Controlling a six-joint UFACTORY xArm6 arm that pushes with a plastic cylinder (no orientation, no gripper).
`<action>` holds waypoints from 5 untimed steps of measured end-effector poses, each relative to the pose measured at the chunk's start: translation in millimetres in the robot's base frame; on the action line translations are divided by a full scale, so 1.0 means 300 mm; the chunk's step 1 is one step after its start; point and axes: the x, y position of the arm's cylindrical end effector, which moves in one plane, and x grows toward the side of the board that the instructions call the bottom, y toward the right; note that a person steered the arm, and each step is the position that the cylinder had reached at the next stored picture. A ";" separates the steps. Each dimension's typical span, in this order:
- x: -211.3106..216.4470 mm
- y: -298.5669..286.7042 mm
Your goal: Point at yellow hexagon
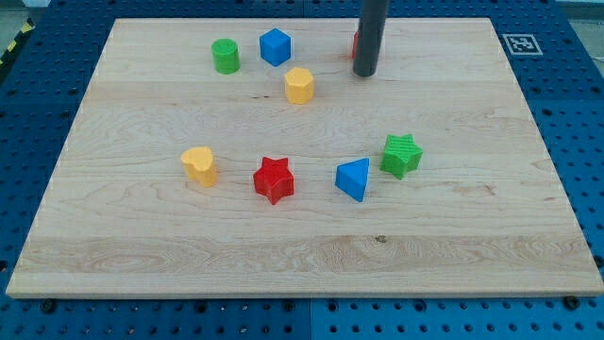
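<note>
The yellow hexagon (299,85) sits on the wooden board near the view's top, left of centre. My tip (364,73) is at the end of the dark rod, about 70 pixels to the hexagon's right and slightly higher in the view, not touching it. A red block (355,44) is mostly hidden behind the rod; only a sliver shows at the rod's left edge.
A blue block (275,46) and a green cylinder (226,57) lie up-left of the hexagon. Lower down sit a yellow heart-like block (199,165), a red star (274,179), a blue triangle (354,179) and a green star (401,155). The board (302,274) ends at blue pegboard.
</note>
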 end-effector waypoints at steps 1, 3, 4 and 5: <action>0.000 -0.089; 0.000 -0.177; 0.004 -0.235; 0.031 -0.254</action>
